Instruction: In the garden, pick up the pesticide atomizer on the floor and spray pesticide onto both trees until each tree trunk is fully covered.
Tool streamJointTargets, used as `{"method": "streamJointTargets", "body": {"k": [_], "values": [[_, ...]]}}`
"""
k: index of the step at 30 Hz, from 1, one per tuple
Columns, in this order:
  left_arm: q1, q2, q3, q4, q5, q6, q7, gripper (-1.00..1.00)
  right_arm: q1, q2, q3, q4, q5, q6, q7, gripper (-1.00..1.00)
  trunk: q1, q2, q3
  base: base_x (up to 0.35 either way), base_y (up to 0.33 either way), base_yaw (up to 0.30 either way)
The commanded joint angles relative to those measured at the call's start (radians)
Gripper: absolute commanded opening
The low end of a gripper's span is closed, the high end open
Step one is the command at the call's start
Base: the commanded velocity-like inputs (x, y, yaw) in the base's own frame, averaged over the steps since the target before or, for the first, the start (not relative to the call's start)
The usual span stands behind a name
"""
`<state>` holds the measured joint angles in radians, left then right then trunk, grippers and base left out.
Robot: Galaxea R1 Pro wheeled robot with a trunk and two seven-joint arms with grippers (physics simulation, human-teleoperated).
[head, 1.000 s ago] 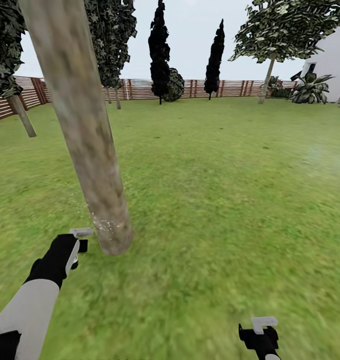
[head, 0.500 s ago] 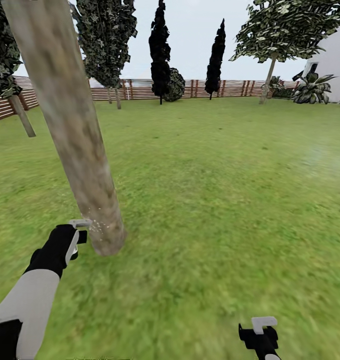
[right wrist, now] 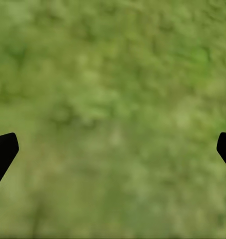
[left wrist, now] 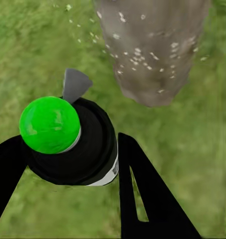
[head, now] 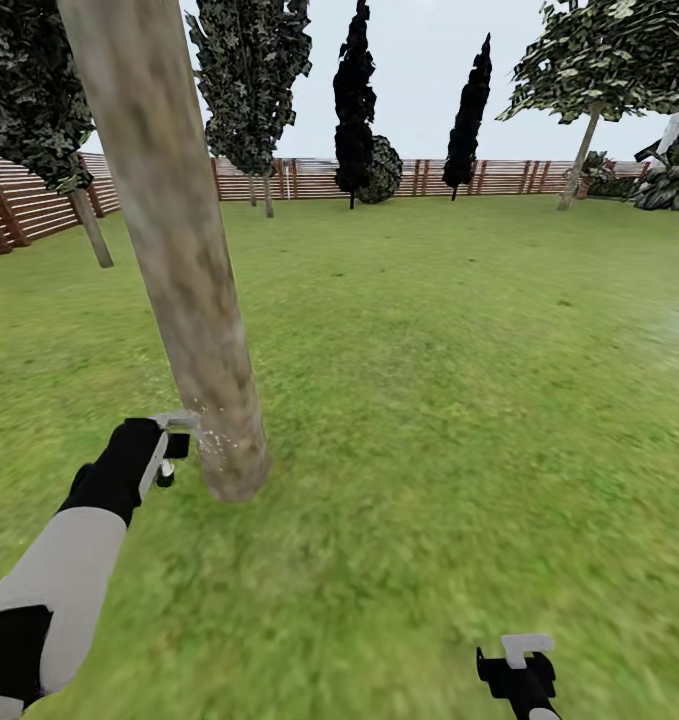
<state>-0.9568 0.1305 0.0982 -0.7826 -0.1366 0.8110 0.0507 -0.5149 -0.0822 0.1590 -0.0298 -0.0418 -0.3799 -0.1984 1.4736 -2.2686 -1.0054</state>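
Raised slightly vs 0.5 s ago, left hand (left wrist: 95, 164) pinches black green-capped pesticide atomizer (left wrist: 68, 139), nozzle near thick mottled grey-brown tree trunk (head: 184, 260), probably spray-flecked. Right hand (right wrist: 113, 149) spread over blurry green grass floor (head: 459, 400).

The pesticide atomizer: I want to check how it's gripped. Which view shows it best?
The left wrist view: the pesticide atomizer, green-capped and black, sits close up between the left gripper fingers, its nozzle aimed at the speckled tree trunk. The head view gives just a small black-and-white bit of it by the gripper; the right wrist view, grass.
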Motion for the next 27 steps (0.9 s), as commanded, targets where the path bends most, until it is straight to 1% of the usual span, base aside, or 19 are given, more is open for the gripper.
{"method": "streamJointTargets", "body": {"k": [1,2,7,8,10,12,15,18,27], "values": [[-0.020,0.001,-0.008,0.000,-0.017,0.006,-0.044,-1.00,-0.001,0.000,0.008,0.001,-0.004,-0.002,-0.004,1.00,0.000,0.000,-0.001,0.000,0.000,0.001],[-0.026,0.003,-0.010,0.001,-0.019,0.006,-0.055,-1.00,-0.001,-0.001,0.008,0.001,-0.005,-0.001,-0.004,1.00,0.000,0.000,-0.001,0.000,0.000,0.000],[-0.016,0.073,-0.012,0.004,-0.017,0.007,-0.061,-1.00,-0.001,-0.001,0.008,0.001,-0.004,-0.002,-0.004,1.00,0.000,0.000,-0.001,0.002,0.000,0.000],[-0.014,0.075,-0.012,0.003,-0.016,0.007,-0.062,-1.00,-0.001,-0.001,0.008,0.001,-0.004,-0.002,-0.004,1.00,0.000,0.000,-0.001,0.160,0.000,0.000],[-0.013,0.074,-0.033,0.002,-0.015,0.007,-0.063,-1.00,-0.001,-0.001,0.008,0.001,-0.004,-0.002,-0.004,1.00,0.000,0.000,-0.001,0.297,0.000,0.000],[-0.013,0.072,-0.042,0.002,-0.011,0.007,-0.063,-1.00,-0.001,-0.001,0.008,0.001,-0.004,-0.002,-0.004,1.00,0.000,0.000,-0.001,0.301,-0.062,0.000],[-0.013,0.074,-0.040,0.002,-0.009,0.008,-0.063,-1.00,-0.001,-0.001,0.009,0.001,-0.004,-0.002,-0.004,1.00,0.000,0.000,-0.001,0.107,-0.228,0.000],[-0.016,0.076,-0.039,0.001,-0.008,0.019,-0.063,-1.00,-0.001,0.000,0.009,0.001,-0.004,-0.002,-0.004,1.00,0.000,0.000,-0.001,0.010,-0.270,0.000],[-0.023,0.077,-0.038,0.000,-0.008,0.020,-0.065,-1.00,-0.001,0.001,0.010,0.001,-0.004,-0.002,-0.004,1.00,0.000,0.000,-0.001,0.000,-0.274,0.000]]}}
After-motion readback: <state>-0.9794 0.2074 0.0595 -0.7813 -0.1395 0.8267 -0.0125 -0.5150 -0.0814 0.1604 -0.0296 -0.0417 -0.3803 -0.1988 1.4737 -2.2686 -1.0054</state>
